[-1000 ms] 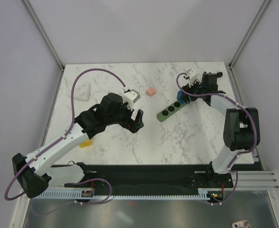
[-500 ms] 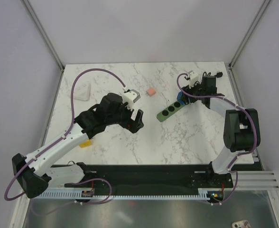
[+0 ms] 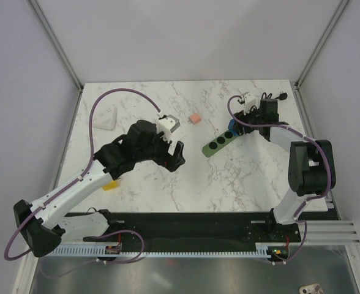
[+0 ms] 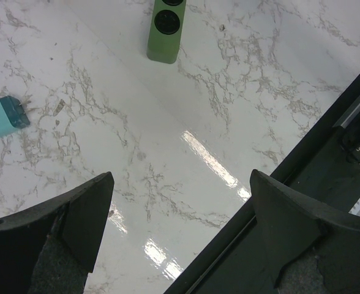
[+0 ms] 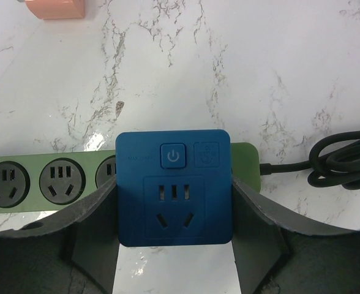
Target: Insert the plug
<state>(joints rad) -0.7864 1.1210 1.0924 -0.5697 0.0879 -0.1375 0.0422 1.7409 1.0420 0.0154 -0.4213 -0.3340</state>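
Note:
A green power strip (image 3: 218,143) lies slantwise on the marble table, right of centre. A blue plug adapter (image 5: 174,187) sits over the strip's right end (image 5: 45,180), next to the strip's black cable (image 5: 345,162). My right gripper (image 5: 172,197) is shut on the blue adapter, one finger pressed on each side; it shows in the top view too (image 3: 235,125). My left gripper (image 3: 177,154) is open and empty, hovering above the table left of the strip. In the left wrist view (image 4: 180,233) the strip's near end (image 4: 165,27) lies far ahead.
A pink block (image 3: 195,117) lies behind the strip. A teal block (image 4: 2,116) lies near the left gripper. A white object (image 3: 108,119) is at the far left and a yellow piece (image 3: 110,185) under the left arm. The black base rail (image 4: 327,122) runs along the near edge.
The right wrist has shifted slightly left over the strip's end with the blue adapter in it. The left arm has barely moved.

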